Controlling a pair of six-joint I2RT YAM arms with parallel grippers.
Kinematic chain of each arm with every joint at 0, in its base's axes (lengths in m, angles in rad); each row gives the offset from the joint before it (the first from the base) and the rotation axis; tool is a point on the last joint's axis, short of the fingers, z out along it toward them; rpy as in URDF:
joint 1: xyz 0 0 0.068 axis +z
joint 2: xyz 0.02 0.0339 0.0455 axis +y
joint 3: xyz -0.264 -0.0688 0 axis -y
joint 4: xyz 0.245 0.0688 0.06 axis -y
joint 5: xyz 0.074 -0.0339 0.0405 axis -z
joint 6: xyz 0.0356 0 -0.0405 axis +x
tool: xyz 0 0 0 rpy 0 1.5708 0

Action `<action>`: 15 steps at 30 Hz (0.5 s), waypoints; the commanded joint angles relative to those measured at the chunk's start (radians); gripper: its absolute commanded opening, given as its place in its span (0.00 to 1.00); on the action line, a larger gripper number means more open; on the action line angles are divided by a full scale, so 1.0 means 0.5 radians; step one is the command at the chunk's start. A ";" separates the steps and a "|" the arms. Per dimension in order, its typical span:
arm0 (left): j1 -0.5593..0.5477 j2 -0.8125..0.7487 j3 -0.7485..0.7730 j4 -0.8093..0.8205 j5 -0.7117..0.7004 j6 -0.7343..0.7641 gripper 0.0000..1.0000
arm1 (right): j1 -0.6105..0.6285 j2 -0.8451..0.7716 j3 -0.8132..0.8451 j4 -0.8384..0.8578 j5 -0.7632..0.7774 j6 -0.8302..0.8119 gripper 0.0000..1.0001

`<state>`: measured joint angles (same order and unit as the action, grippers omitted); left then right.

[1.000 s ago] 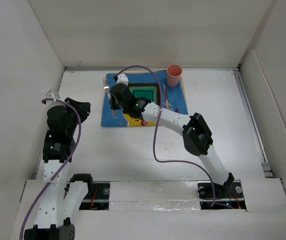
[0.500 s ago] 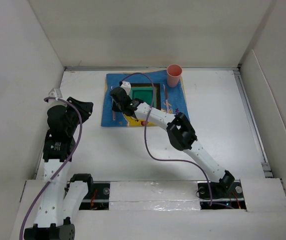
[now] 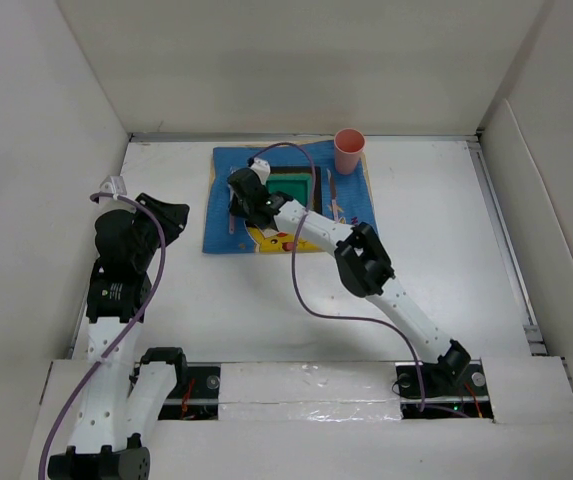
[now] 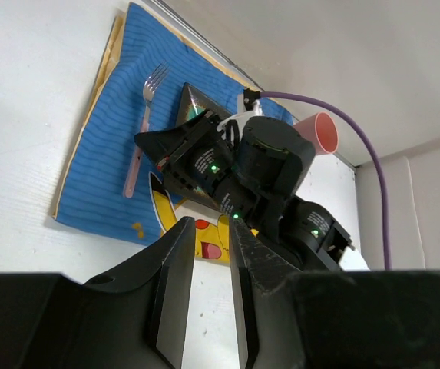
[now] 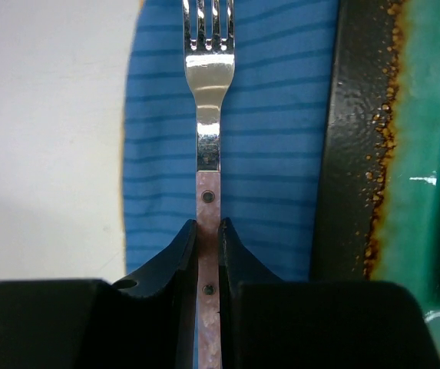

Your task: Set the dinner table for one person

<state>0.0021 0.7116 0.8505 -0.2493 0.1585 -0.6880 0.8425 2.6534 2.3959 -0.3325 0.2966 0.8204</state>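
A fork (image 5: 208, 77) with a pink handle lies on the blue Pikachu cloth (image 5: 281, 115), left of a teal plate with a dark rim (image 5: 404, 154). My right gripper (image 5: 207, 227) is shut on the fork's handle, low over the cloth. In the top view the right gripper (image 3: 234, 205) is at the cloth's left side, beside the plate (image 3: 291, 185), and the fork's handle (image 3: 229, 225) shows below it. A pink cup (image 3: 349, 150) stands at the cloth's far right corner. My left gripper (image 4: 208, 307) is slightly open and empty, held above the white dinner table (image 3: 446, 230) at the left.
Pink-handled cutlery (image 3: 331, 195) lies on the cloth right of the plate. White walls enclose the table at the back and both sides. My right arm (image 3: 366, 260) stretches diagonally across the table's middle. The left arm (image 3: 121, 260) stands near the left wall.
My right gripper has brought the fork down onto the cloth beside the plate. The left arm has hardly moved.
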 commanded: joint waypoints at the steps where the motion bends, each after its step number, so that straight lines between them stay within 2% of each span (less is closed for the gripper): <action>1: 0.014 0.006 -0.010 0.115 0.039 0.032 0.22 | -0.028 0.074 0.102 0.082 -0.032 0.044 0.00; 6: 0.014 0.016 -0.001 0.112 0.042 0.035 0.23 | -0.028 0.068 0.083 0.088 -0.032 0.037 0.00; 9: 0.014 0.006 -0.007 0.115 0.048 0.032 0.23 | -0.028 0.075 0.068 0.091 -0.053 0.031 0.05; 15: 0.014 0.009 -0.014 0.118 0.048 0.029 0.24 | -0.028 -0.027 -0.113 0.205 -0.096 0.016 0.29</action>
<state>0.0021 0.7212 0.8497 -0.2428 0.1692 -0.6853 0.8303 2.6946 2.3779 -0.2790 0.2649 0.8349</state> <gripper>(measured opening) 0.236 0.277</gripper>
